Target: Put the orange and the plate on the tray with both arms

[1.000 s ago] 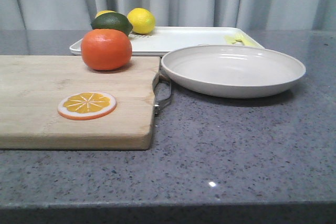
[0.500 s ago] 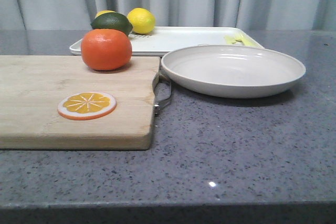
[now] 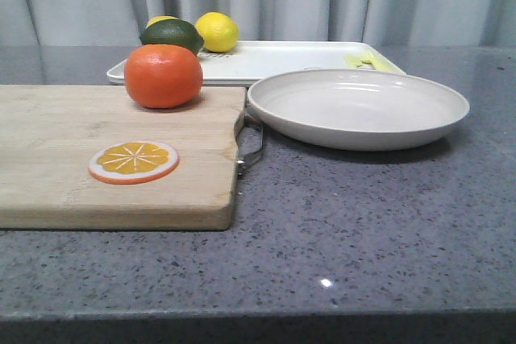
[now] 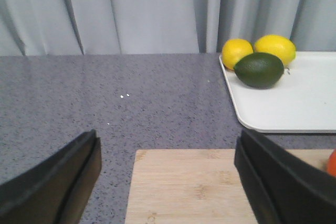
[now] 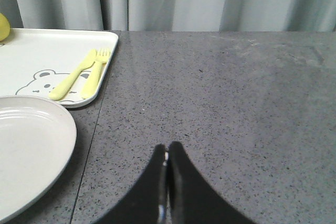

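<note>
The orange [image 3: 163, 76] sat upper left on the board [image 3: 48, 151], the plate [image 3: 358, 106] centre-right before the tray [image 3: 282, 60]. The left gripper [image 4: 168, 182] gaped; the right gripper [image 5: 167, 182] was pressed together and should open before approaching the rim.

The orange [image 3: 163, 76], whole, glossy and bright, is seen upright at the far edge of a wooden board. The plate [image 3: 358, 107], off-white, shallow and empty, is set at its 3 o'clock. The white rectangular tray [image 3: 274, 60] is laid flat at the plate's 12 o'clock.
</note>
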`<state>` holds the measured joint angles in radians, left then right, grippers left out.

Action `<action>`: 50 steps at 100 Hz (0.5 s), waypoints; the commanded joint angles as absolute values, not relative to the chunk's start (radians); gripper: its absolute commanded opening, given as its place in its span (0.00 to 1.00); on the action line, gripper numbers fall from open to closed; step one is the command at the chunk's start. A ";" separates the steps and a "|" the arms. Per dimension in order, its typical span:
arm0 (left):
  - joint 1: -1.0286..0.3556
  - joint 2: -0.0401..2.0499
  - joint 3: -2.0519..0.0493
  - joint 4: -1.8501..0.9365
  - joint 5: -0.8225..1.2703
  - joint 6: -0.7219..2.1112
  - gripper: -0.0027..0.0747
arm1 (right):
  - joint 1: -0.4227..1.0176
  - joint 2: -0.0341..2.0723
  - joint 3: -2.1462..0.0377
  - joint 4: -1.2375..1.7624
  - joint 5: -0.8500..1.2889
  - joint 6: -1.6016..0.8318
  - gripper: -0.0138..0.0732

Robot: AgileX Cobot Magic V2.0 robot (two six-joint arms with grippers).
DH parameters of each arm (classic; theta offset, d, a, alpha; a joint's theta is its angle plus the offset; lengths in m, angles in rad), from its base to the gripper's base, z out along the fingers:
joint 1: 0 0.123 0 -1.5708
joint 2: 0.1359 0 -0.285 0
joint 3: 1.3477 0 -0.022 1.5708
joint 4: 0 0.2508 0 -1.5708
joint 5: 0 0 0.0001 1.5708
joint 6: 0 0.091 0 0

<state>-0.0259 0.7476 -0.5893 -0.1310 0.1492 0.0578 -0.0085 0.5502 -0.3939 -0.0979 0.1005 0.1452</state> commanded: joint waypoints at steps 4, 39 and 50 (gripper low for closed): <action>-0.085 0.812 -0.685 -0.133 0.153 0.061 0.72 | -0.015 0.558 -0.433 -0.107 0.013 0.144 0.08; -0.300 1.058 -0.934 -0.133 0.362 0.061 0.72 | -0.015 0.558 -0.433 -0.107 0.012 0.144 0.08; -0.350 1.148 -1.029 -0.141 0.439 0.061 0.72 | -0.015 0.558 -0.433 -0.107 0.010 0.144 0.08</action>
